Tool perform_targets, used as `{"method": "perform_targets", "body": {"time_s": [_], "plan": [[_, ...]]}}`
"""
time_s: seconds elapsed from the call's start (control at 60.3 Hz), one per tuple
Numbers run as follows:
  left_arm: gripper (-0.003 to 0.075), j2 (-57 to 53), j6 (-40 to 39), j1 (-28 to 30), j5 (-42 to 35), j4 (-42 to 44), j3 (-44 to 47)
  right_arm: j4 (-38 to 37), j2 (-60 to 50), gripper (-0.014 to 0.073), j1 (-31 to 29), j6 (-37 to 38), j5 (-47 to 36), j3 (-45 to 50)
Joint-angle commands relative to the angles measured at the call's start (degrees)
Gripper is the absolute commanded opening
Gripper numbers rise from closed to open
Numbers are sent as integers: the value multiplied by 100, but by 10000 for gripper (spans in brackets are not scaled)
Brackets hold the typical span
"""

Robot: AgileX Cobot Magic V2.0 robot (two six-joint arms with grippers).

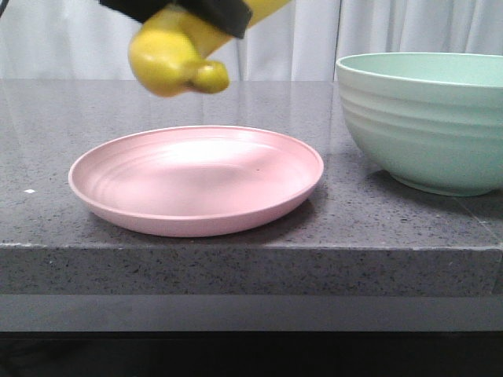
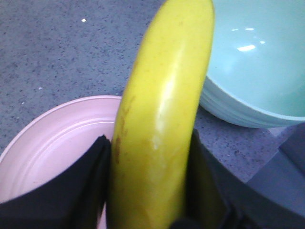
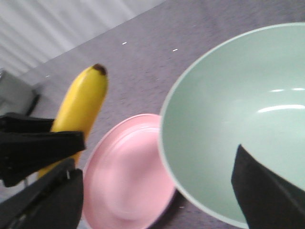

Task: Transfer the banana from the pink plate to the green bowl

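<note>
Yellow and glossy, the plump curved banana (image 2: 159,124) sits clamped between the left gripper's (image 2: 147,191) black fingers (image 2: 88,176), its dark tip pointing beyond them.

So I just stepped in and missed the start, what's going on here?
The left gripper is shut on the banana, its black fingers pressing on both sides, and holds it in the air above the pink plate. The plate has nothing on it. The green bowl, on the robot's right side of the plate, has nothing in it that shows. The right gripper hangs open above the bowl, holding nothing.
</note>
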Motion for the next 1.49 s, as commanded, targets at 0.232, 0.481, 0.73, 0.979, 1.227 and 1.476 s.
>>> {"method": "perform_targets", "body": {"time_s": [0.232,0.481,0.73,0.979,1.227,1.476], "plan": [[59,-324,-25,-141,-346,-67,-219,2715,1718,641,1020,-2064,-249,-1293],[59,-324,-25,-141,-346,-67,-219,3990,2733,641,1008,-2905,242,-1899],[59,-324,-25,-141,-346,-67,-219,4225,3326,641,987,-2946,406,-2059],[59,-324,-25,-141,-346,-67,-219,4651,3942,595,987,-3186,1544,-2676],[66,-324,-25,-141,-316,-67,-219,4745,4033,179,987,-3186,1735,-2715],[333,-324,-25,-141,-247,-44,-219,4688,4033,108,985,-3186,1467,-2715]]}}
